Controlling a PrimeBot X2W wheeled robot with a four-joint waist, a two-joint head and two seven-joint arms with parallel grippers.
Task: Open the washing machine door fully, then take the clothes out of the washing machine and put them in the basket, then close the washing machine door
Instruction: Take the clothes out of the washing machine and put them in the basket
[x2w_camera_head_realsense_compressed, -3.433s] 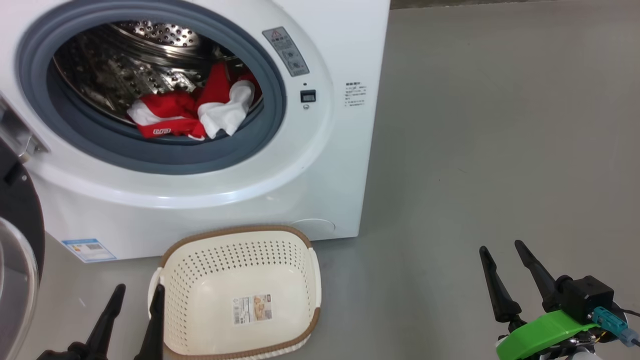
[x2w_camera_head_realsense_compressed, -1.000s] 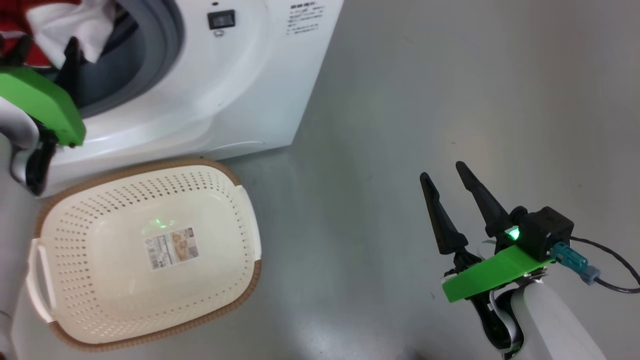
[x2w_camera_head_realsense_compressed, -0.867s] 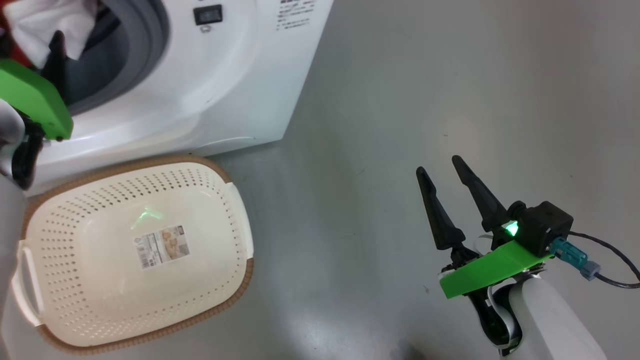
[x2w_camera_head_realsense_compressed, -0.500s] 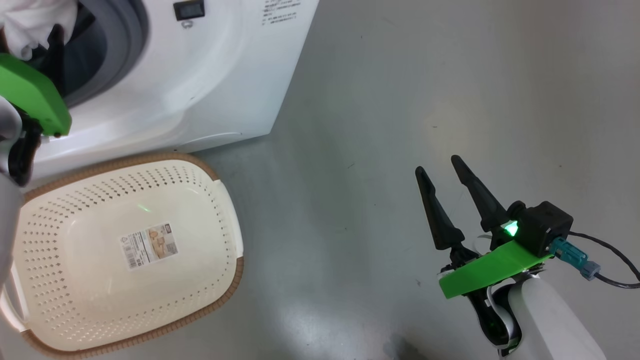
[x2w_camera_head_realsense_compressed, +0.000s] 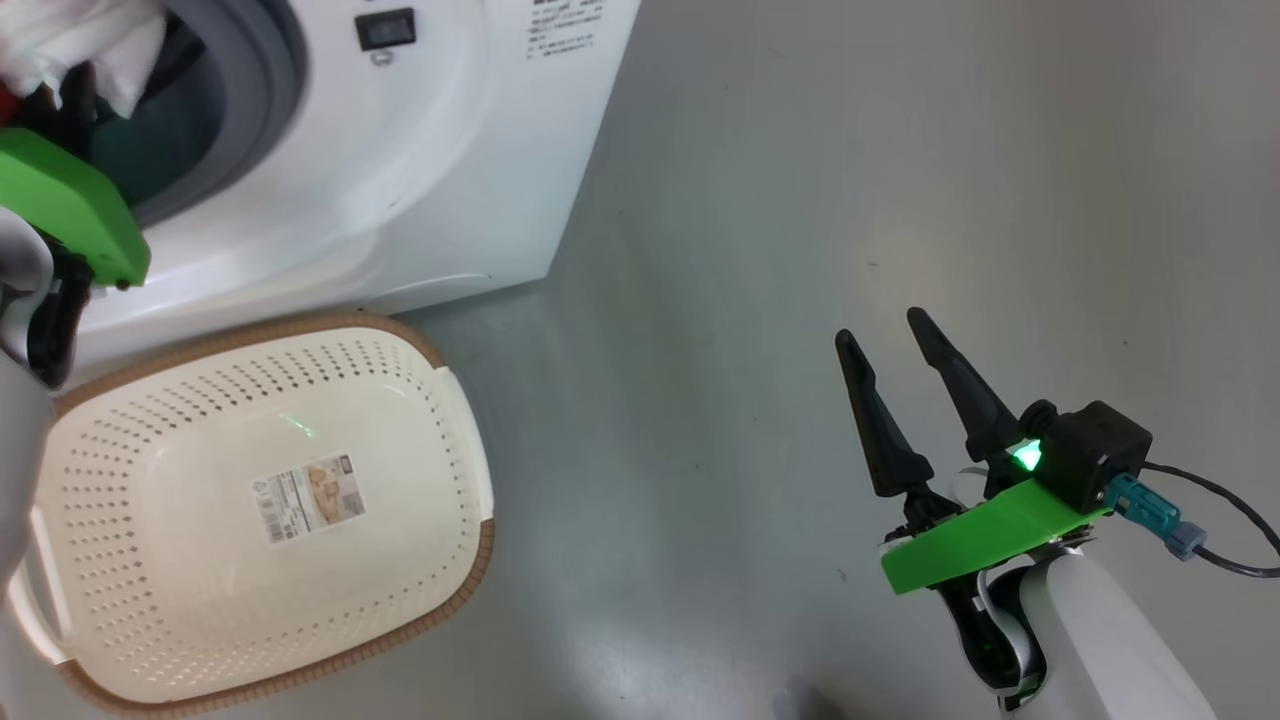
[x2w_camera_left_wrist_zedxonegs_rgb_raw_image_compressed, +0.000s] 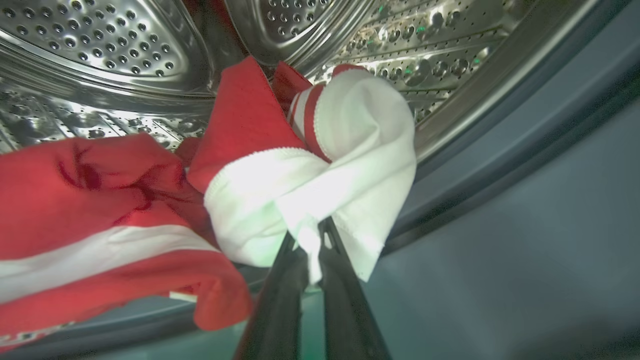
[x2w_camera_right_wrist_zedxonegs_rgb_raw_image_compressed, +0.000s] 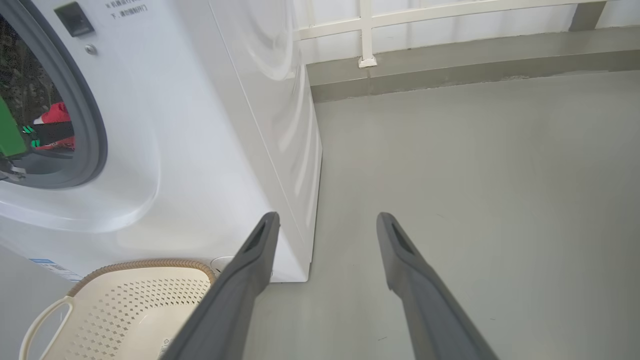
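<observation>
Clothes (x2w_camera_left_wrist_zedxonegs_rgb_raw_image_compressed: 225, 190) sit at the front lip of the steel drum (x2w_camera_left_wrist_zedxonegs_rgb_raw_image_compressed: 100, 60), inside the washing machine (x2w_camera_head_realsense_compressed: 400, 180), spilling toward the grey rubber ring (x2w_camera_left_wrist_zedxonegs_rgb_raw_image_compressed: 500, 165). My left gripper (x2w_camera_left_wrist_zedxonegs_rgb_raw_image_compressed: 307, 232) is pinched tight on a white fold of them, its 2 fingers pressed together with the cloth between. My right gripper (x2w_camera_head_realsense_compressed: 880, 330) hangs spread wide and empty over the bare floor (x2w_camera_head_realsense_compressed: 800, 200), off to the machine's side.

I judge the step in hand to be the taking-out. The opening is free for my arm, so opening the washing machine door looks done. The grip is made, but nothing is lifted out yet. The next move calls for a pull back and up so the cloth clears the rubber ring without snagging. Then comes a swing down over the basket (x2w_camera_head_realsense_compressed: 250, 335), which stands on the floor just in front of the machine, below the opening. The pinch holds just a corner, so the red bulk beside it may drag along or slip off; I would draw slowly.

Counting: 1 washing machine, 1 basket with 1 paper label (x2w_camera_head_realsense_compressed: 307, 497) on its floor and 0 clothes in it, and 2 grippers. Of the clothes I make out 2 bunches, 1 red with a white band and 1 red-and-white with the white fold. Whether that means 2 garments or more I cannot tell.
</observation>
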